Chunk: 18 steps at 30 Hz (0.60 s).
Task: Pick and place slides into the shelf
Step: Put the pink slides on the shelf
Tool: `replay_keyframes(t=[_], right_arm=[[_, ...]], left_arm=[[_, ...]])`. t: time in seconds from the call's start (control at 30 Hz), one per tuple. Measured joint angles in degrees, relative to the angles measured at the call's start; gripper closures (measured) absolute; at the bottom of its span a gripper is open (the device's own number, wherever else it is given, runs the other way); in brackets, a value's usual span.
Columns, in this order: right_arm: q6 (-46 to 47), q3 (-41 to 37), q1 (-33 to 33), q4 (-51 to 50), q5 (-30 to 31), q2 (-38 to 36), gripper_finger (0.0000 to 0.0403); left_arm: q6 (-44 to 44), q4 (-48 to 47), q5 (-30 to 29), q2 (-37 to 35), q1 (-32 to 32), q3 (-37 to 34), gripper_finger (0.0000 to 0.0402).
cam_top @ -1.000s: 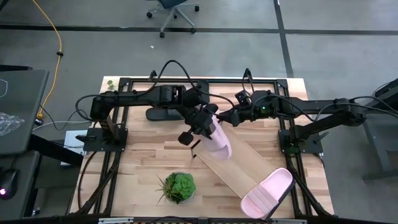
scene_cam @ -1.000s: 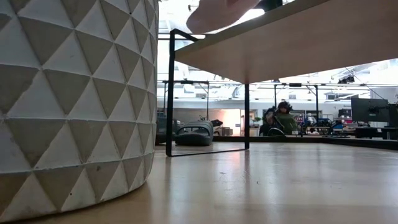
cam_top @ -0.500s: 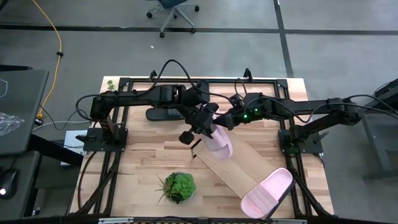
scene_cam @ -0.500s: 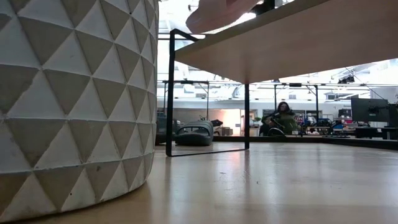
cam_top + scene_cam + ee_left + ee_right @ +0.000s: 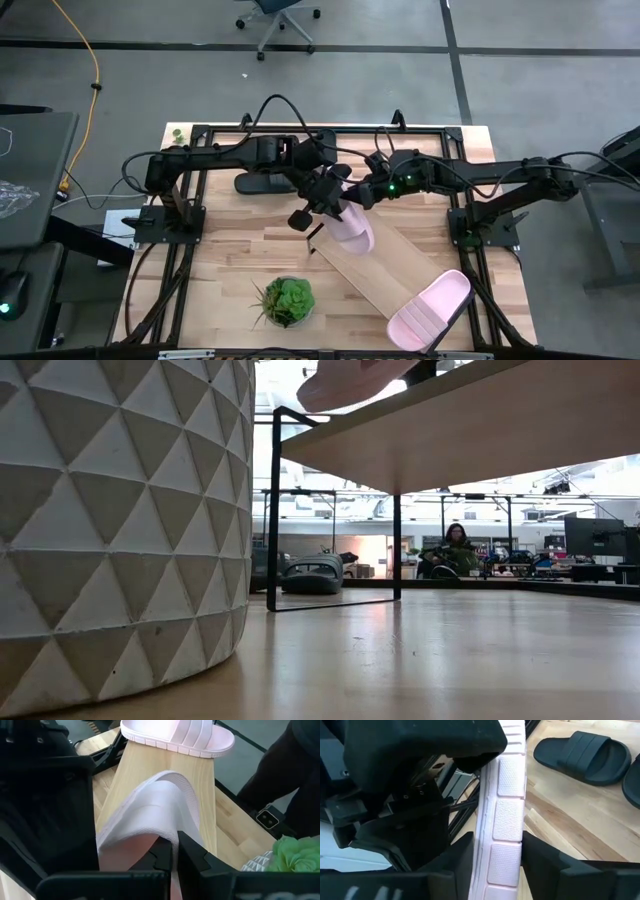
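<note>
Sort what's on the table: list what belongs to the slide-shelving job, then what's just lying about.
Job:
- pink slide in the left gripper, right gripper closing around it
- second pink slide on the shelf
- black slides

Lying about:
- potted plant
- yellow cable
- office chair

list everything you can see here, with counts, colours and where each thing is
pink slides: 2, pale pink; one at the shelf's upper end between both grippers, one on its lower end
black slides: 2 showing in the right wrist view, black; one on the tabletop, the other at the picture's edge
shelf: 1, light wood, black frame, diagonal on the table
plant: 1, green, white pot, front of table
office chair: 1, on the floor behind
people: 2, one far in the room, one in dark clothes close by the table's front
left gripper: shut on the upper pink slide's strap
right gripper: fingers either side of that slide's sole
</note>
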Motion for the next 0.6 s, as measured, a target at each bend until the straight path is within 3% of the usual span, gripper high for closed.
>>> replay_keyframes(t=[0.17, 0.33, 0.6], right_arm=[[-0.1, 0.0, 0.0, 0.0, 0.0, 0.0, 0.0309], [-0.1, 0.0, 0.0, -0.1, 1.1, 0.0, 0.0317], [0.3, 0.0, 0.0, -1.3, 2.8, 0.0, 0.032]], left_arm=[[0.0, -0.1, 0.0, 0.0, 0.0, 0.0, 0.04], [0.0, -0.3, 0.0, 0.0, 0.0, 0.0, 0.0392], [-1.1, -0.3, -0.3, 0.0, 0.0, 0.0, 0.034]])
